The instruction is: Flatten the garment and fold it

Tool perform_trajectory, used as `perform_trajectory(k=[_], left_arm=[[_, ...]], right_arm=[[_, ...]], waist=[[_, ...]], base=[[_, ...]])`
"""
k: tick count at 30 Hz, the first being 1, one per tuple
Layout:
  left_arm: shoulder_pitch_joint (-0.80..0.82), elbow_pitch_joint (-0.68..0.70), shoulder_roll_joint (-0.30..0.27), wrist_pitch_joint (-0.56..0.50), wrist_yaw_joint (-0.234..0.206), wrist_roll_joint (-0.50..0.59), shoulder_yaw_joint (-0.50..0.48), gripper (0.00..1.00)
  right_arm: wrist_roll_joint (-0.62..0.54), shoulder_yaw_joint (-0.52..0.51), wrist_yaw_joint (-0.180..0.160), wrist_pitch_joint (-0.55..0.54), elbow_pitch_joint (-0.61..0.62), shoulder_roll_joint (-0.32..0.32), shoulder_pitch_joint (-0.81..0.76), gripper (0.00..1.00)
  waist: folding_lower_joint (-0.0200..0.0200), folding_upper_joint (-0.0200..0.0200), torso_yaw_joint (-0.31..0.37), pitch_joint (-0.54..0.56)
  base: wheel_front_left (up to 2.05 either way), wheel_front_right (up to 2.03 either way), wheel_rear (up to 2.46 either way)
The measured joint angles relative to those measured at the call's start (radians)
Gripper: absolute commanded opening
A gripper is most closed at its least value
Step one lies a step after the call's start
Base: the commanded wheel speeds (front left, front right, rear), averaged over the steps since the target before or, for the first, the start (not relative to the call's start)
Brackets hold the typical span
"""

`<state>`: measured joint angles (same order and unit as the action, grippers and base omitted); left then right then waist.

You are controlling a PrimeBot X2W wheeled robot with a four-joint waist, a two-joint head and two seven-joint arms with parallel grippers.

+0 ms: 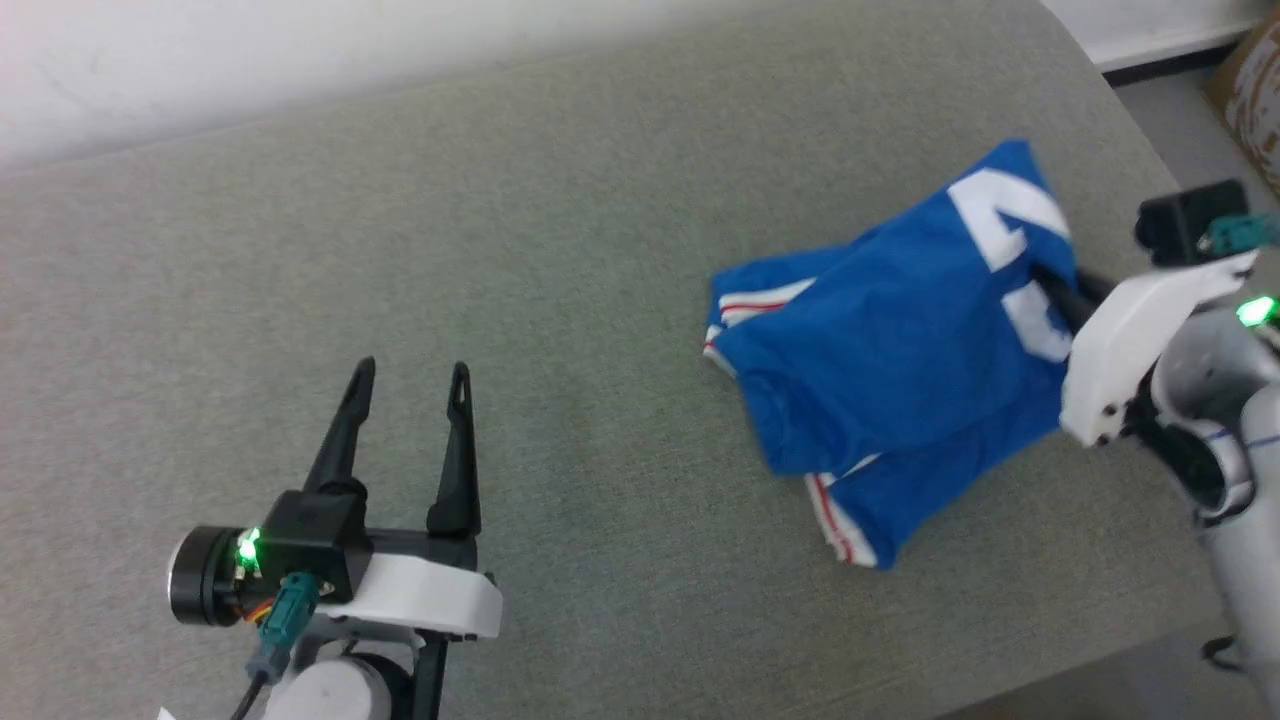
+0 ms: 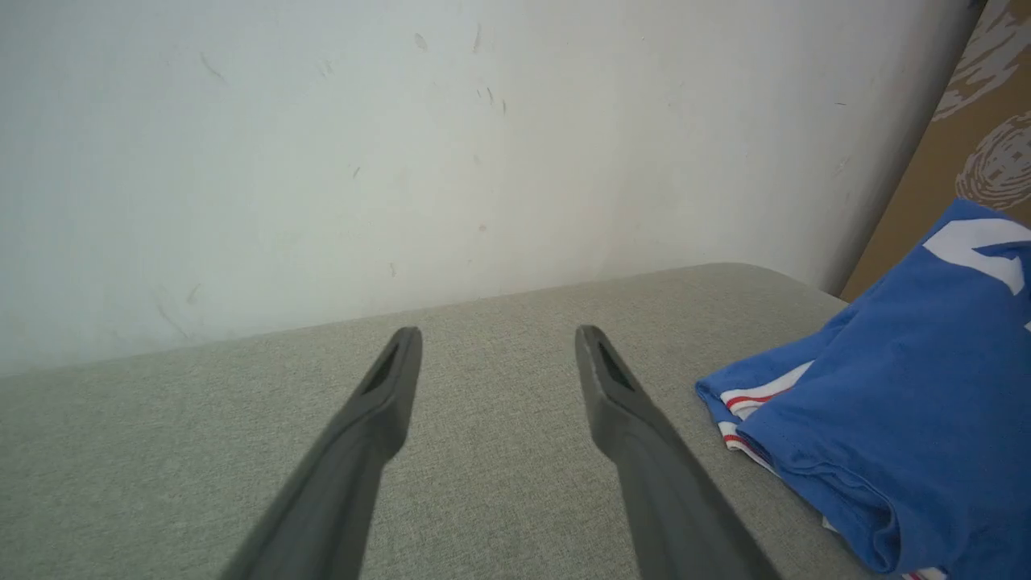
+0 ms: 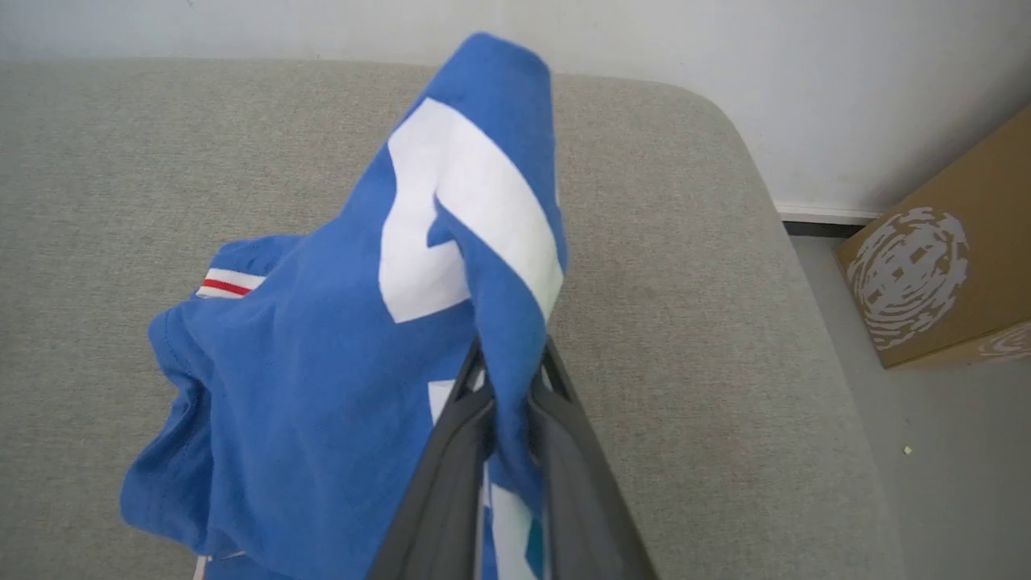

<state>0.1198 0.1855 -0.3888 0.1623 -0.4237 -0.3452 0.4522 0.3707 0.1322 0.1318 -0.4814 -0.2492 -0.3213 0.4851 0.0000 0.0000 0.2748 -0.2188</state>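
Observation:
The garment (image 1: 900,340) is a bright blue shirt with white print and red-striped white bands, bunched up at the right of the grey table (image 1: 560,200). My right gripper (image 1: 1055,285) is shut on a fold of it at its right edge, lifting that part off the surface. The right wrist view has the cloth (image 3: 338,338) pinched between the dark fingers (image 3: 451,451), and my right gripper (image 3: 509,362) is partly draped by it. My left gripper (image 1: 410,378) stands open over bare table at the lower left, well apart from the shirt. In the left wrist view the garment (image 2: 902,403) lies right of my left gripper (image 2: 495,338).
A pale wall (image 2: 403,145) rises behind the table's far edge. A brown cardboard box (image 3: 942,266) sits on the floor beyond the table's rounded right corner (image 3: 725,121). The table's near edge runs at the lower right (image 1: 1100,670).

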Motion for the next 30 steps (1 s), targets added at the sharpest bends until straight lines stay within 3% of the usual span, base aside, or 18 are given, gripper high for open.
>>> perform_trajectory(k=[14,22,30], left_arm=[[0.165,0.121,-0.077,-0.003,-0.033,0.178,-0.007,1.00],[0.239,0.171,-0.126,-0.009,-0.045,0.251,-0.035,1.00],[0.263,0.213,-0.153,0.001,-0.053,0.302,-0.040,1.00]], right_arm=[[-0.029,-0.033,0.000,0.154,-0.182,-0.229,0.232,0.00],[-0.073,-0.073,0.001,0.244,-0.308,-0.292,0.321,0.00],[-0.133,-0.145,0.001,0.305,-0.476,-0.298,0.385,0.00]], waist=[[0.0003,0.0000,0.037,-0.214],[0.0004,0.0000,0.025,-0.352],[0.0002,-0.0001,0.007,-0.469]], base=[[0.00,0.00,0.00],[0.00,0.00,0.00],[0.00,0.00,0.00]])
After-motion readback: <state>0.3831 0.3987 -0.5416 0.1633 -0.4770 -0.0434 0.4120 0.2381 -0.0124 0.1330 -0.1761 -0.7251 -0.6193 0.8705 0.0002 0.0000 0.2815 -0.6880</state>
